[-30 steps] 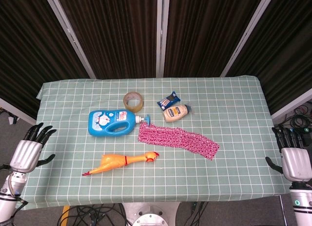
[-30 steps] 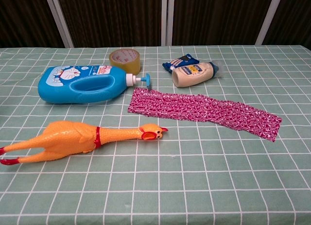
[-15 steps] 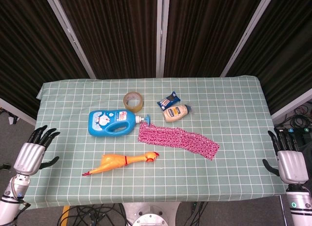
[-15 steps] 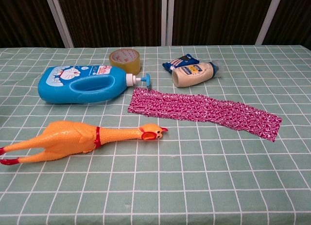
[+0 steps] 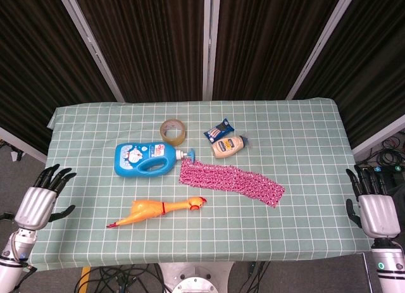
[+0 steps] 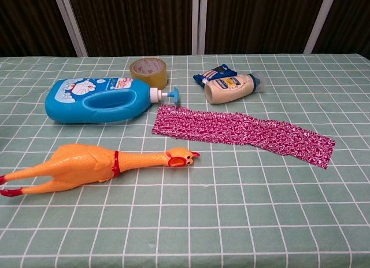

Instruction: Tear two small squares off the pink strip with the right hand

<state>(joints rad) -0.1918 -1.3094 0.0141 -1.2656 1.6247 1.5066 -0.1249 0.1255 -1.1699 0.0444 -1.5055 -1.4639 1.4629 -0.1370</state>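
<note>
Head view: right hand (image 5: 378,207) and left hand (image 5: 37,202) seen off table edges, fingers apart, nothing held. Long pink patterned strip (image 6: 243,132) lies flat mid-table, beside yellow rubber chicken (image 6: 92,165).

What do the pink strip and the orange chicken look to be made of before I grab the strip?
Pink strip: looks like thin, matt foil or plastic sachets joined in a row, printed pink and white; its surface is crinkled with ridges across it, though fabric cannot be ruled out. Orange chicken: apparently moulded rubber or soft vinyl, smooth with a slight sheen and painted red details.
</note>
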